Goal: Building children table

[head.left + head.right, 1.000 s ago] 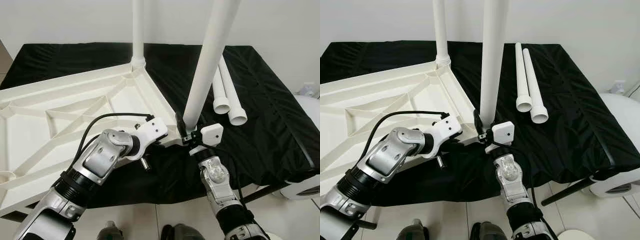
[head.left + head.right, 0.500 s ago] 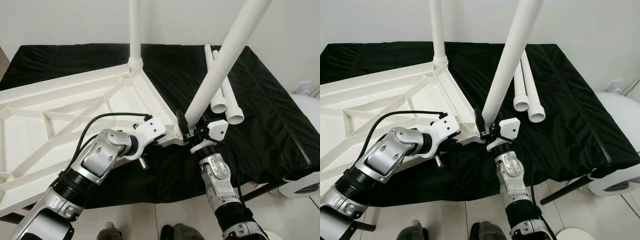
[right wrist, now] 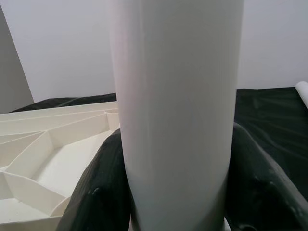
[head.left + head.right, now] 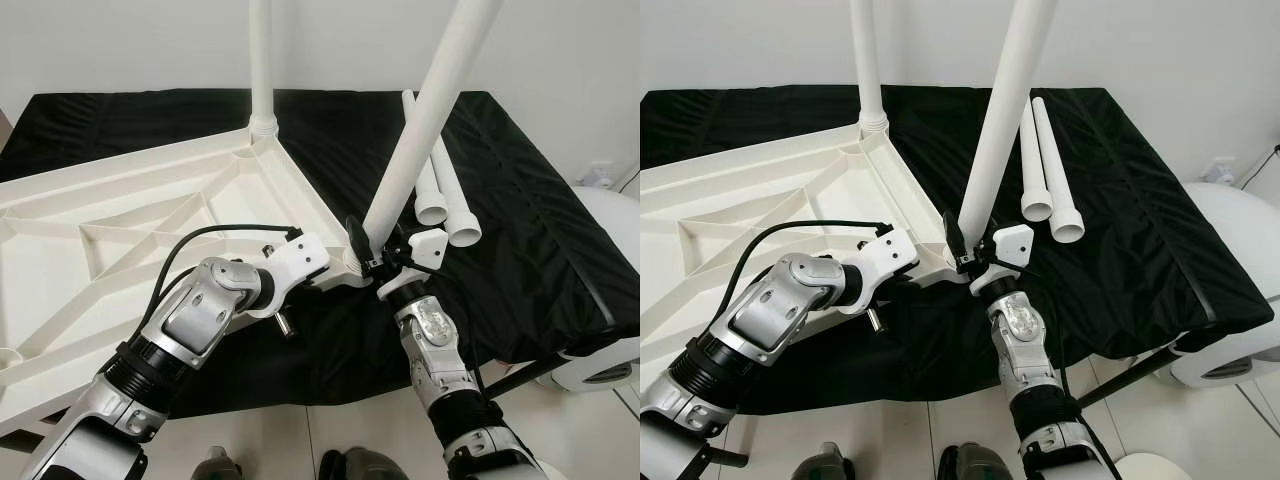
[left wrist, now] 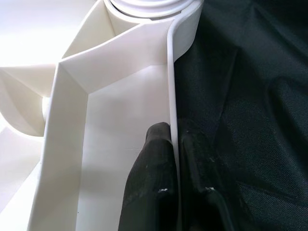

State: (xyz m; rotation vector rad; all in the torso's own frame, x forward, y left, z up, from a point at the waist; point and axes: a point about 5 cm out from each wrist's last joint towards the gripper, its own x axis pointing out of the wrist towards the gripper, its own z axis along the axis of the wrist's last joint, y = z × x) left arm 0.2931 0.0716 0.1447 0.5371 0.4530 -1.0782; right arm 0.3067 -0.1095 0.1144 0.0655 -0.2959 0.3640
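Black-draped bench (image 4: 540, 230): left gripper (image 5: 175, 192) fingers pinching tabletop (image 4: 120, 250) rim, right gripper (image 4: 975, 255) fingers clamping tilted leg (image 4: 1000, 110).

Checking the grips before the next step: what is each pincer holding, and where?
Right pincer clamps the tilted table leg near its lower end. Left pincer pinches the tabletop's rim wall by that corner.

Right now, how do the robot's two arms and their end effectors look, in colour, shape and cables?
Both arms are silver metal with rounded joint housings and black ribbed collars. A black cable loops over the left arm. Each wrist carries a white boxy block. The left end effector and the right end effector each have two long black fingers. The right arm looks slimmer.
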